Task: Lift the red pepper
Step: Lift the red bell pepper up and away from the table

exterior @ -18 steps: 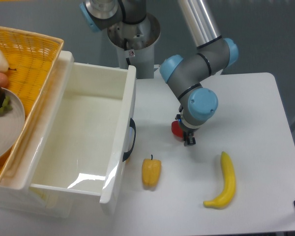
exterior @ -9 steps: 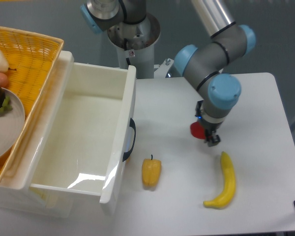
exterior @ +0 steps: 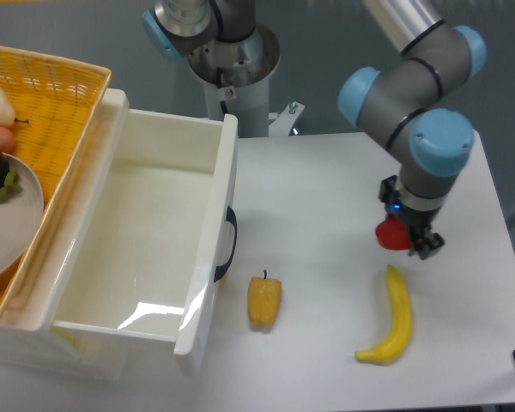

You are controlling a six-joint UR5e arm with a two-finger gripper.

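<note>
The red pepper shows as a small glossy red shape under the arm's wrist, right of the table's middle. My gripper is shut on it and carries it well above the table. Most of the pepper is hidden by the gripper and wrist. It hangs above the top end of the banana.
A yellow-orange pepper lies at the front middle. A large white bin stands on the left, with a wicker basket of fruit and a plate beyond it. The robot base stands at the back.
My gripper has moved steadily to the right with the red pepper in it, from the table's middle to above the banana's top end. Nothing else moved.
</note>
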